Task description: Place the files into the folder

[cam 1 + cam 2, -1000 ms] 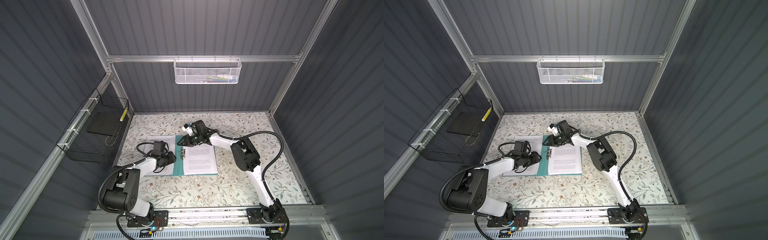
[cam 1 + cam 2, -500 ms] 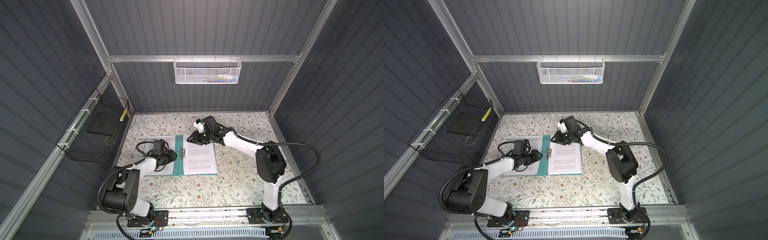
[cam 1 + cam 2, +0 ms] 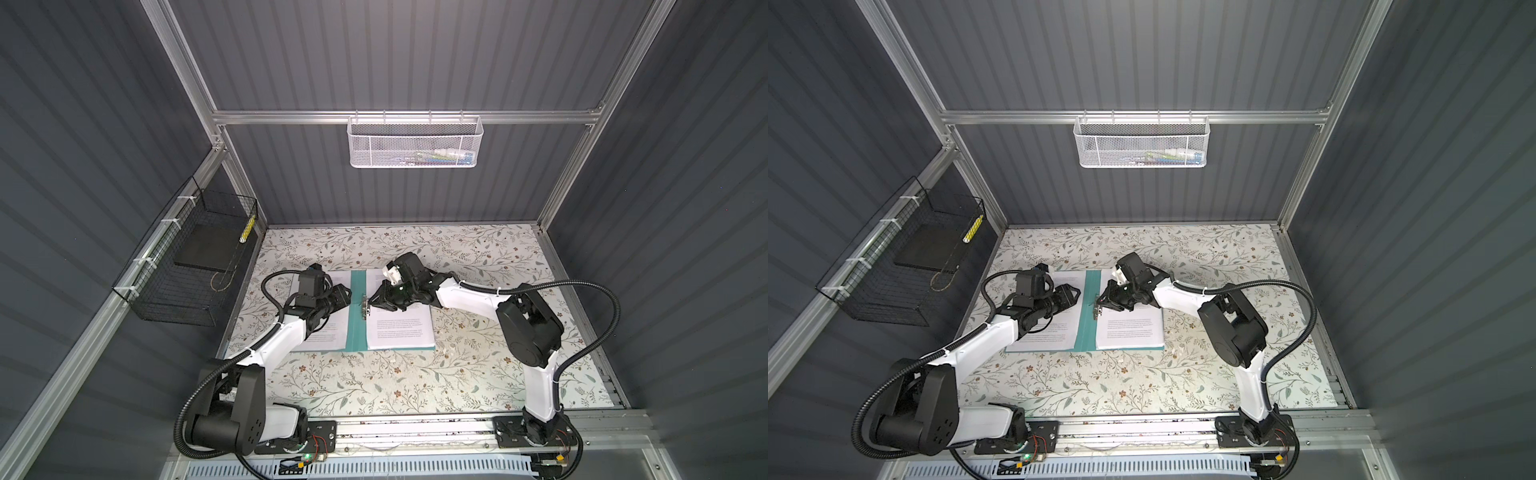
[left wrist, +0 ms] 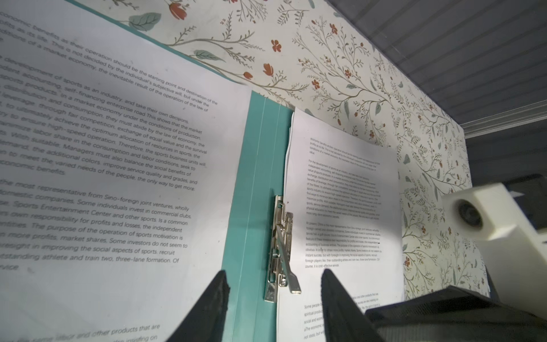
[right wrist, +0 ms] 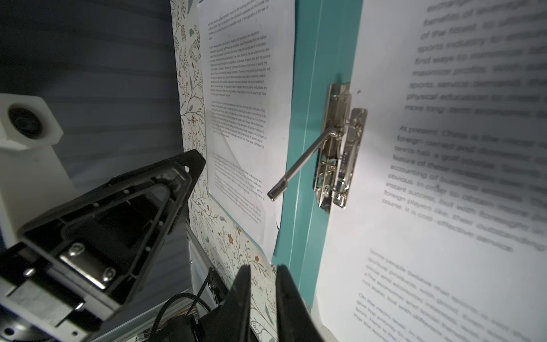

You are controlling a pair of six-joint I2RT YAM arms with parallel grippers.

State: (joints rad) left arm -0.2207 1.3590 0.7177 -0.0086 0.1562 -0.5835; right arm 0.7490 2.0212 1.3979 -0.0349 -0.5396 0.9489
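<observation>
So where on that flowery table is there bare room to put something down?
Bare: the strip between folder and front rail, and the band between folder and back wall. Crowded: the folder's clip, where left gripper and right gripper meet.

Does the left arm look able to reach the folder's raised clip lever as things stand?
Probably yes. The left end effector is open and faces the clip lever with nothing between them. The right end effector hovers close beside that lever and could crowd it.
</observation>
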